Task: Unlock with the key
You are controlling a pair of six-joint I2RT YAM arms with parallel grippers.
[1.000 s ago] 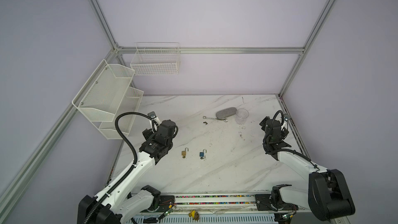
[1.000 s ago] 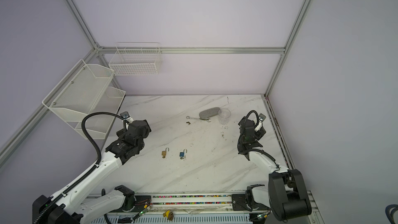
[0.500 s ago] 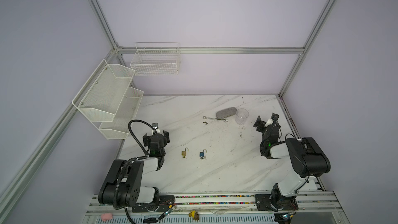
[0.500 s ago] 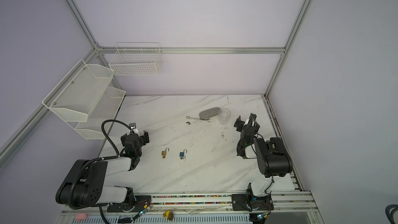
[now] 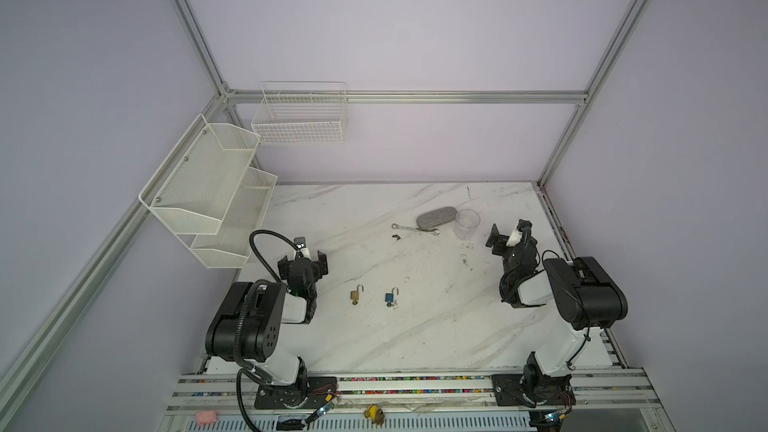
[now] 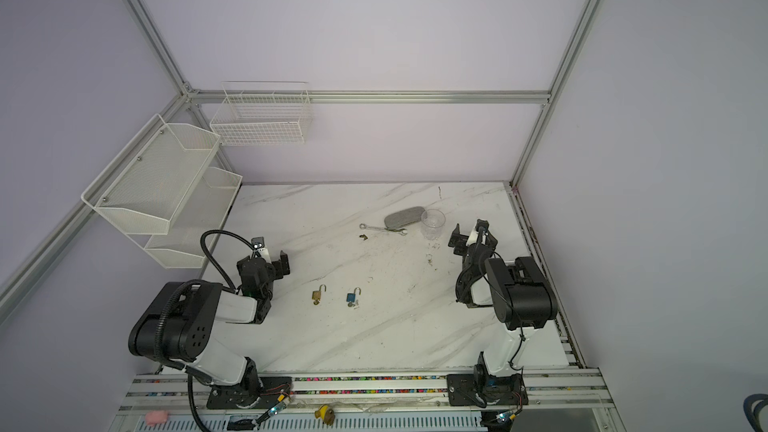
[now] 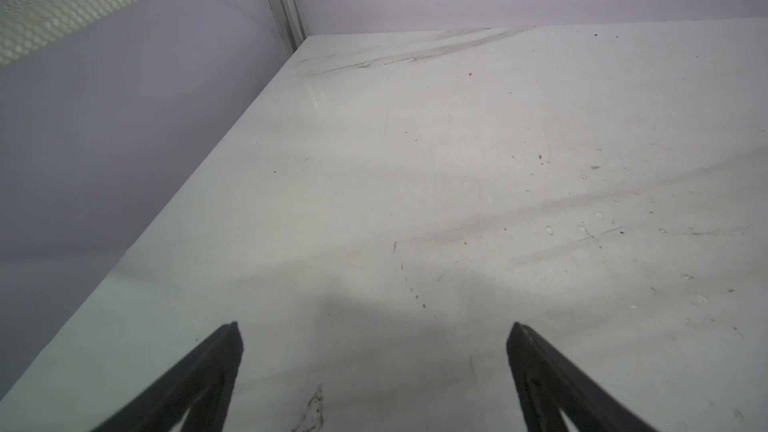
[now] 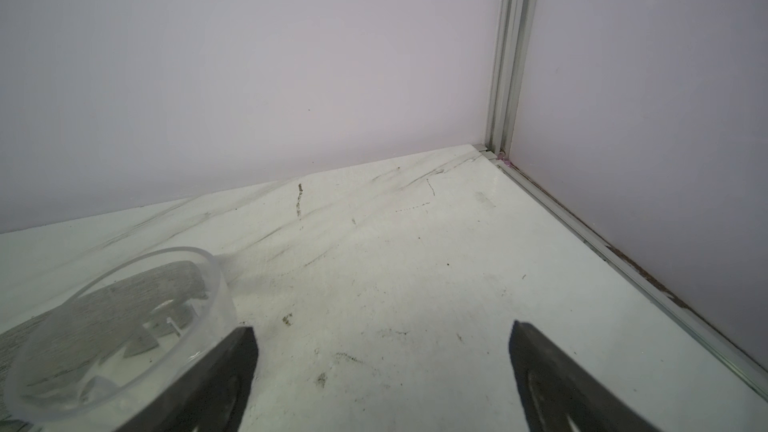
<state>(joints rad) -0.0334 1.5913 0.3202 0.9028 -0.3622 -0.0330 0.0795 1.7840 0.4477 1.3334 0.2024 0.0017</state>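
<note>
- Lying side by side mid-table, between the 2 arms: small brass padlock [image 5: 354, 295] & small blue padlock [image 5: 390, 297], shackles toward back wall. Tiny metal bit at each base, poss. a key, too small to confirm.
- Any brand/writing on the locks is too small to read.
- Left gripper [image 5: 302, 263]: jaws wide apart, nothing between them, near table's left edge, well apart from brass lock.
- Right gripper [image 5: 509, 234]: jaws wide apart, empty, just beside clear plastic cup [image 5: 467, 224].
- Further back: 1 silver spanner [image 5: 414, 229], its end by 1 grey oval pad [image 5: 435, 217].
- Surface: white marble-look tabletop [image 5: 415, 334], scuffed, dark specks.
- Room: lilac walls, alu frame; 1 white two-tier mesh shelf [image 5: 208, 184] & 1 white wire basket [image 5: 299, 118] on walls.
</note>
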